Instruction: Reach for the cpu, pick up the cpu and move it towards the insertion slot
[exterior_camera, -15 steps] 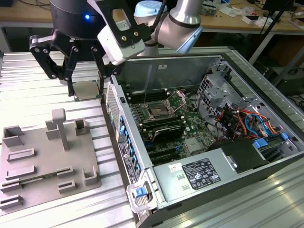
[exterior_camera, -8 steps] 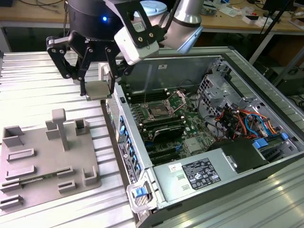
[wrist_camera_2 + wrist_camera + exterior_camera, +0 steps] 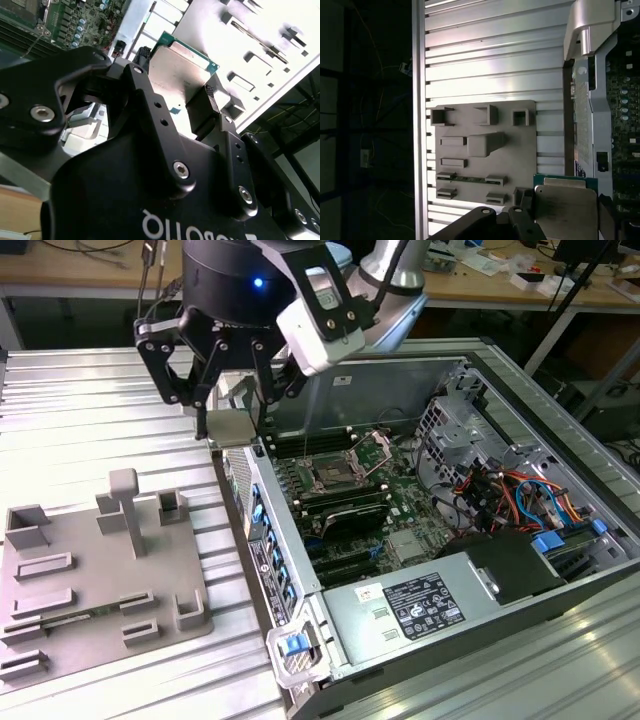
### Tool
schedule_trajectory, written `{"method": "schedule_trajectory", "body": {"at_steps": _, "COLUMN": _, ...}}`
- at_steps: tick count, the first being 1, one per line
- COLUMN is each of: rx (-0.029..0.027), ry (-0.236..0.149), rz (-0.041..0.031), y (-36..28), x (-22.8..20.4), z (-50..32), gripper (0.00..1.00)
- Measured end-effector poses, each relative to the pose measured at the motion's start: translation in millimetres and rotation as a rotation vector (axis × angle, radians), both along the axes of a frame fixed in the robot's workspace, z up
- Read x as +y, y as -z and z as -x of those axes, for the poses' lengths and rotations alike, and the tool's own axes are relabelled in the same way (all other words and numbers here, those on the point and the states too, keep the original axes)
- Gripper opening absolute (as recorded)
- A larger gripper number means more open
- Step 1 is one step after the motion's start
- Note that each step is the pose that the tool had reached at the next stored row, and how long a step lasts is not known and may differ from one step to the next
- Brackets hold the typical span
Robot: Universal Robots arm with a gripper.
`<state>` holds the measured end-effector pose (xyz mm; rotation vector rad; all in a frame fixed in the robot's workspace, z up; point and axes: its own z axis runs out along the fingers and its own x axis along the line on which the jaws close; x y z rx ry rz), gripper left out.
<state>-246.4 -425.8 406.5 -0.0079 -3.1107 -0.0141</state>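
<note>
Black fingers (image 3: 212, 97) of the gripper (image 3: 232, 428) are clamped on the cpu (image 3: 182, 70), whose silvery top and green rim show in both wrist views (image 3: 565, 207). In the exterior view the chip hangs flat, lifted clear, above the left wall of the open computer case (image 3: 290, 590). The insertion slot (image 3: 337, 478) lies on the green board inside, toward the exterior view's right. The grey plastic tray (image 3: 90, 590) rests on the ribbed metal table (image 3: 60, 420).
</note>
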Motion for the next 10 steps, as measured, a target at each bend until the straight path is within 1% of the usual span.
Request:
{"method": "schedule_trajectory", "body": {"at_steps": 7, "rx": 0.0001, "ry": 0.004, "rz": 0.0076, "y": 3.0, "x": 0.8, "z": -18.3, "gripper": 0.55}}
{"method": "schedule_trajectory", "body": {"at_steps": 10, "rx": 0.0, "ry": 0.005, "rz": 0.009, "y": 4.7, "x": 2.7, "z": -23.9, "gripper": 0.55}}
